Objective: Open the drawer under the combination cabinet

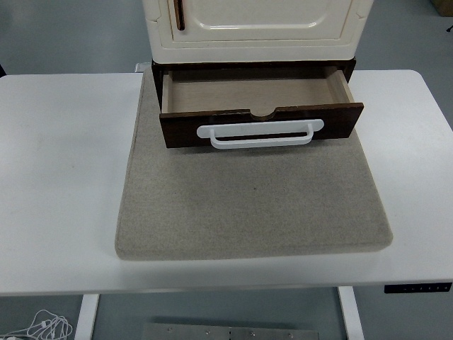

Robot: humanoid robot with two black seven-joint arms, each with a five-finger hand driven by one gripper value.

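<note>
The drawer (260, 106) is seen pulled out from beneath the cream cabinet (255, 25), its interior exposed. A white handle (260, 133) is fixed across its dark front. Both are seated on a grey mat (251, 205) laid upon the white table (64, 177). No robot hand is shown, so finger state cannot be told.

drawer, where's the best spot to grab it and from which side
Grip the white handle on the drawer front, at its middle bar, coming from the table's near edge. The bar runs left to right and seems to stand off the dark front panel, so fingers could probably hook behind it.
</note>
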